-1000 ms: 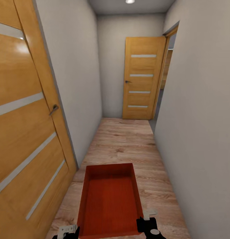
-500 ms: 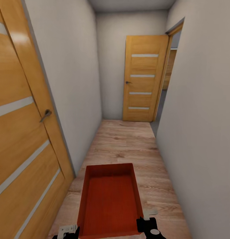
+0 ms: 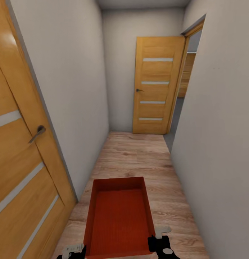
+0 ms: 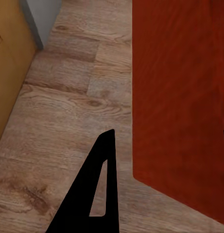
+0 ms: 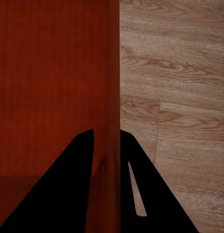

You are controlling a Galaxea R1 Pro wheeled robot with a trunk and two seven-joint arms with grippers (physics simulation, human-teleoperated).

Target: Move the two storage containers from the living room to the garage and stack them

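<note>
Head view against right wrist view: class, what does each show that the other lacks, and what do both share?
Head view alone: white hallway walls, a wooden door close on the left, and an open door at the far end. Right wrist view alone: the right gripper up close, its dark fingers straddling the bin's side wall. Both: the red-orange bin and the wood plank floor.

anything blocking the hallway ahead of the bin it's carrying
Nothing visible on the wood floor ahead of the storage container. The corridor is narrow, with a door close on the left and an open door at the far end beside a doorway on the right. The garage is not in sight.
</note>
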